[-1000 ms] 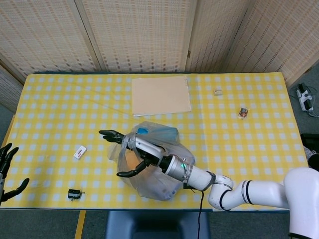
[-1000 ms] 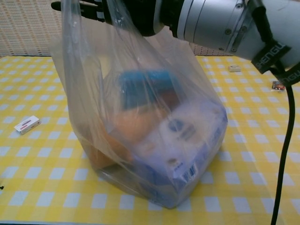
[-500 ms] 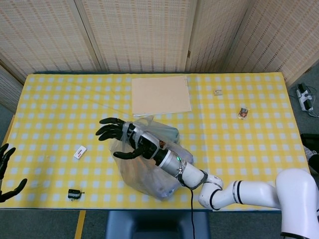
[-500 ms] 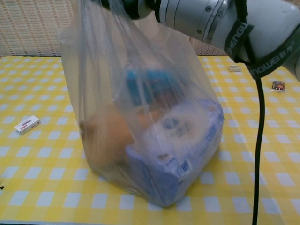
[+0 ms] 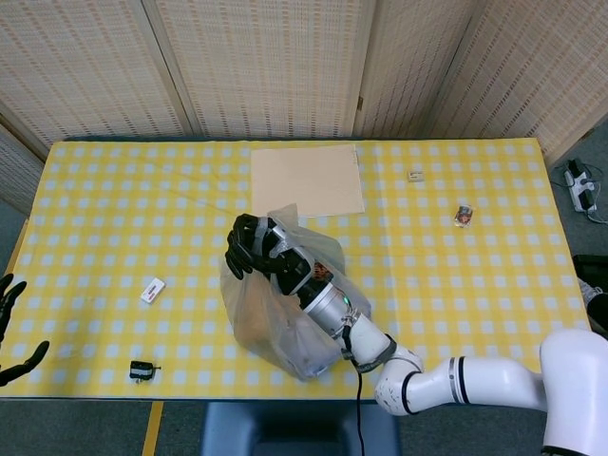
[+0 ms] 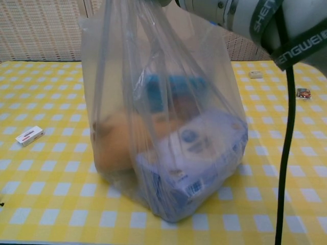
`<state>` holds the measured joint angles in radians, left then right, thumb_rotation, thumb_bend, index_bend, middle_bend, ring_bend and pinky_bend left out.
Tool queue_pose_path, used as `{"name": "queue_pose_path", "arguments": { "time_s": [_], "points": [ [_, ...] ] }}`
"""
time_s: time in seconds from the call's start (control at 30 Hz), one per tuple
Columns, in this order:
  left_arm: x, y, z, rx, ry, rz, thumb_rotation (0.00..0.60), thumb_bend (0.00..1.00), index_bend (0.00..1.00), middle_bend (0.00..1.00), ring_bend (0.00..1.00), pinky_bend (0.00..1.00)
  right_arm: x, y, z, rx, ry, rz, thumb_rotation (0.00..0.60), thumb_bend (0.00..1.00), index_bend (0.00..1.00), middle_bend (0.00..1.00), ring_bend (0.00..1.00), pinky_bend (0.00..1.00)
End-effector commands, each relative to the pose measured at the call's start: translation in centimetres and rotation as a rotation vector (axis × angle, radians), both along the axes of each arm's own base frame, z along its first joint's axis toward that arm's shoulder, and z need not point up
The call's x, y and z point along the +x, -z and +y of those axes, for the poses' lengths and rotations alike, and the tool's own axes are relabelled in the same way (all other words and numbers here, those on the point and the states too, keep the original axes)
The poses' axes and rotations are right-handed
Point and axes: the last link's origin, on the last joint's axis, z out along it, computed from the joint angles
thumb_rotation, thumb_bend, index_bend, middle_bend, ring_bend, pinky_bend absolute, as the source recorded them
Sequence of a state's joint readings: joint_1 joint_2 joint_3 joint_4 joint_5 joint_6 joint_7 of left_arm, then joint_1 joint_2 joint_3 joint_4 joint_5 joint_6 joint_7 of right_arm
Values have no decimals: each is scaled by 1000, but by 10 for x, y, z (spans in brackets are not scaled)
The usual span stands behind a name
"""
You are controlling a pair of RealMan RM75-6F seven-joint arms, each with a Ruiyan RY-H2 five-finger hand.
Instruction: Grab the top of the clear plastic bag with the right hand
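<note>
Clear plastic bag holds blue box, gripped by right hand

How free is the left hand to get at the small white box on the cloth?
Probably yes: the left hand sits open at the table's left edge, and only bare cloth lies between it and the small white box.

"ENGWEI" partly legible on right forearm band.

Bag at the middle of the worktop

The plastic bag is being held at its top by the right hand; a flat board is lying behind it.
</note>
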<state>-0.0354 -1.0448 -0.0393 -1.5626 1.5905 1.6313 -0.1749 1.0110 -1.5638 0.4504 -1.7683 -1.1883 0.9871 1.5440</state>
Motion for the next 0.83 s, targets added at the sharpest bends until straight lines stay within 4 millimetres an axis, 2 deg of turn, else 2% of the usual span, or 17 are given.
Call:
{"name": "queue_pose_path", "arguments": {
  "time_s": [0.03, 0.17, 0.4, 0.47, 0.57, 0.83],
  "points": [
    [0, 1, 0, -3, -1, 1, 600, 309, 8, 0, 0, 0, 5, -20, 5, 14, 27, -25, 600, 527, 664, 768, 816, 745],
    [2, 3, 0, -8, 3, 2, 600, 309, 8, 0, 0, 0, 19, -51, 10, 0, 9, -85, 600, 527, 641, 760, 834, 768],
    [2, 3, 0, -5, -3, 6, 600, 309, 9, 0, 0, 0, 48, -130, 25, -89, -78, -222, 600, 527, 634, 752, 833, 768],
    [1, 3, 0, -5, -9, 6, 600, 309, 10, 0, 0, 0, 52, -142, 28, -102, -90, -237, 600, 527, 634, 752, 833, 768],
    [1, 3, 1, -4, -15, 7, 600, 309, 12, 0, 0, 0, 53, -148, 29, -113, -90, -219, 600, 527, 634, 752, 832, 768],
    [0, 4, 0, -8, -29, 15, 600, 309, 17, 0, 0, 0, 48, -132, 22, -83, -76, -161, 600, 527, 634, 751, 830, 768]
  ]
}}
